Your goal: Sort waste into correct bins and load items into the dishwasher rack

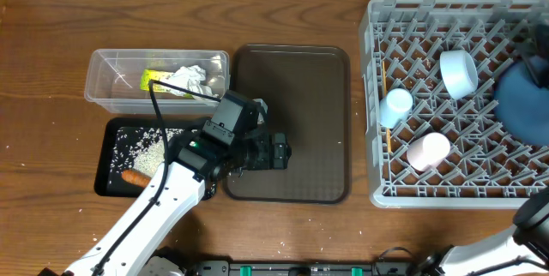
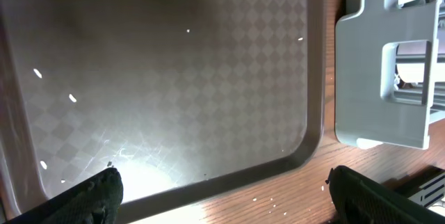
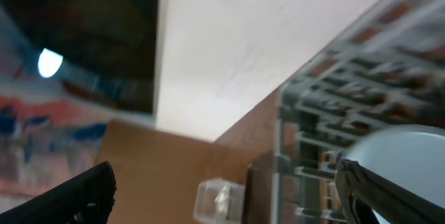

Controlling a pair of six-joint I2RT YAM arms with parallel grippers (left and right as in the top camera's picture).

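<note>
**Operator:** Overhead first. Where does everything sit?

**Spotter:** Inside the rack (image 1: 371, 96) you have the bowl (image 1: 459, 72), blue cup (image 1: 397, 103), pink cup (image 1: 429, 150) and, towards its right side, the plate (image 1: 521, 105). What look like the chopsticks (image 1: 389, 141) lean at its left wall. Well left of the rack, the tub (image 1: 94, 83) holds tissue (image 1: 189, 79) and wrapper (image 1: 153, 79). The black tray (image 1: 101, 173) beside the tub holds rice (image 1: 147, 143) and carrot (image 1: 135, 177). I judge the sorting all but done.

**Operator:** And my left arm?

**Spotter:** It reaches in from the near edge, left of the rack, forearm passing over the black tray. Your left gripper (image 1: 281, 152) hangs low over the brown tray (image 1: 300, 96), which lies between tub and rack. Its fingers are wide apart and hold nothing.

**Operator:** Left wrist?

**Spotter:** You're looking across the brown tray towards the rack wall. A few white specks (image 2: 72, 97) lie on it; grains or glints, I cannot tell. If they're rice, come down level, pinch one at a time, and don't shove the tray towards the rack.

**Operator:** Right wrist?

**Spotter:** It's blurred. Your right gripper (image 3: 233, 195) is tilted upward beside the rack, fingers spread and empty, with the bowl close by its right finger.
</note>
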